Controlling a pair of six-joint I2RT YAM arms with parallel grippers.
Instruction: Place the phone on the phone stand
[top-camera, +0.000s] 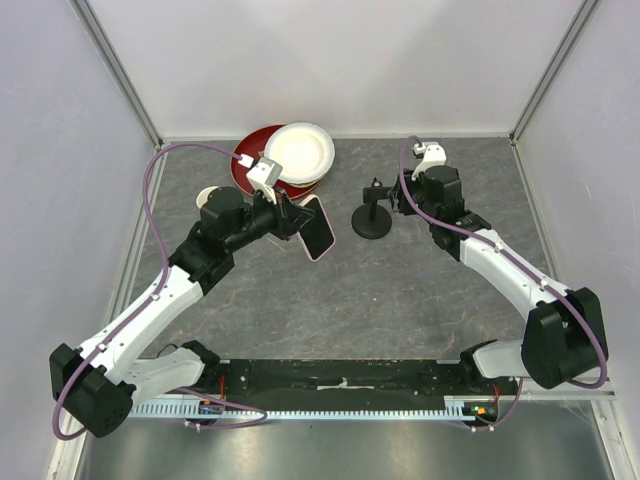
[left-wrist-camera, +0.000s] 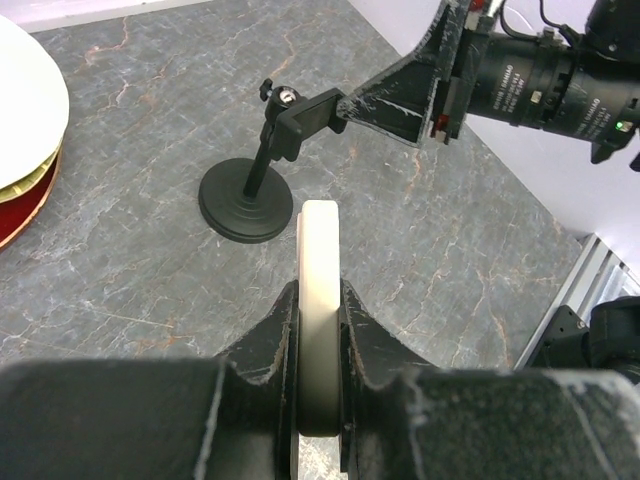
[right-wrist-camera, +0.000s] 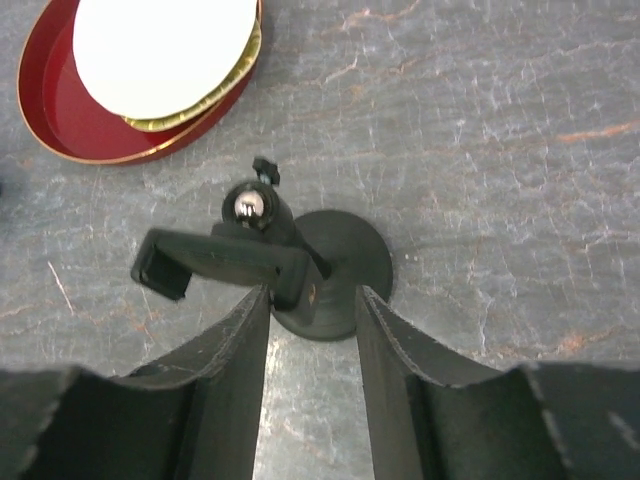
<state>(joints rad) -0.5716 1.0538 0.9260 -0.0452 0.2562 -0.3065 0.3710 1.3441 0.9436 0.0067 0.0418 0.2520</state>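
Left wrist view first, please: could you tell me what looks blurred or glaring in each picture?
Left wrist view: the left pincer blurs near the lens, the small black disc-based phone stand sharp. Right wrist view: a bright glint on the stand's ball joint. Top view: even light, soft shadows.

The stand (top-camera: 372, 215) sits on the table (top-camera: 400, 300), near the back. The plates (top-camera: 290, 155) lie in a pile behind it, to the left. The phone (top-camera: 318, 228) is just left of the stand, in the left gripper (top-camera: 293, 217). The right gripper (top-camera: 395, 200) is at the stand's right, a finger on each side of its top part.
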